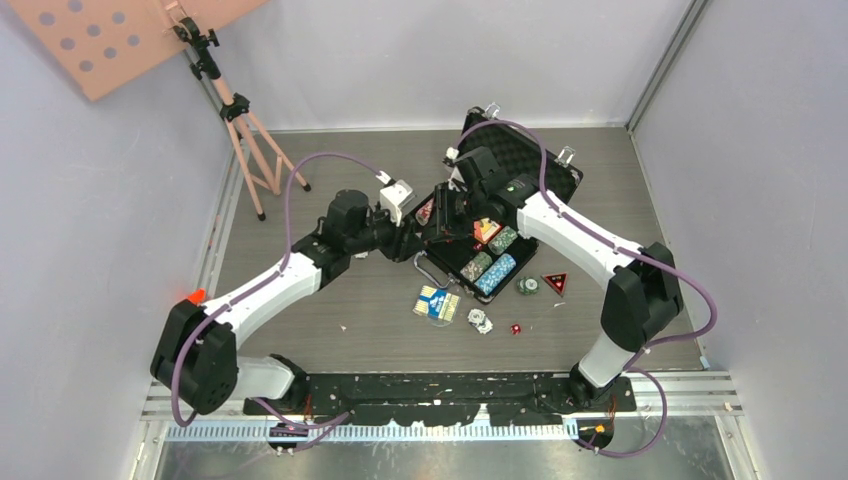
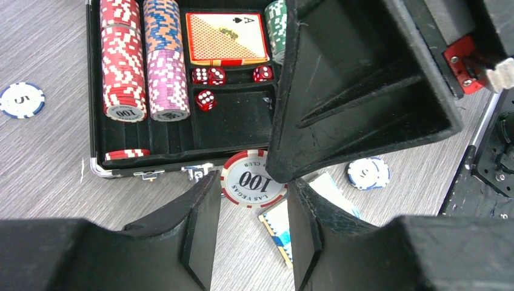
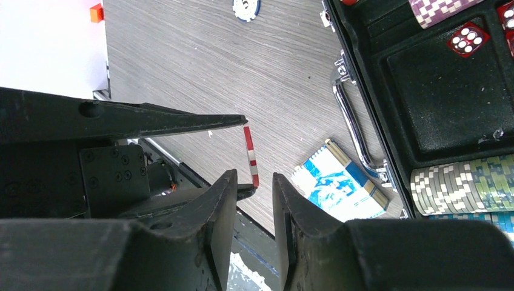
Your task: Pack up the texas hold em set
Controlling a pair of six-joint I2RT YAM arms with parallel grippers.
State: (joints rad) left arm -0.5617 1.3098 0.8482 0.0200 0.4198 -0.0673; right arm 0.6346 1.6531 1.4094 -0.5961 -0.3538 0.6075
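At lower centre, the left gripper [image 2: 251, 188] pinches a round red-and-white plastic poker chip [image 3: 250, 156]. The right gripper [image 3: 254, 177], jaws narrowly parted and empty, apparently must grasp it for the black foam-lined briefcase [image 2: 157, 160].

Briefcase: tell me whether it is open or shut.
Open. The briefcase has its lid swung back, and chip rows, a card deck and dice lie uncovered inside.

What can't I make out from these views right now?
- Left wrist: the right fingers cover half the case; the green chips barely show.
- Top: the left arm and right arm hide the 100 chip in the left fingers; the loose red die is too small to read.
- Right wrist: frame edges cut off the case.
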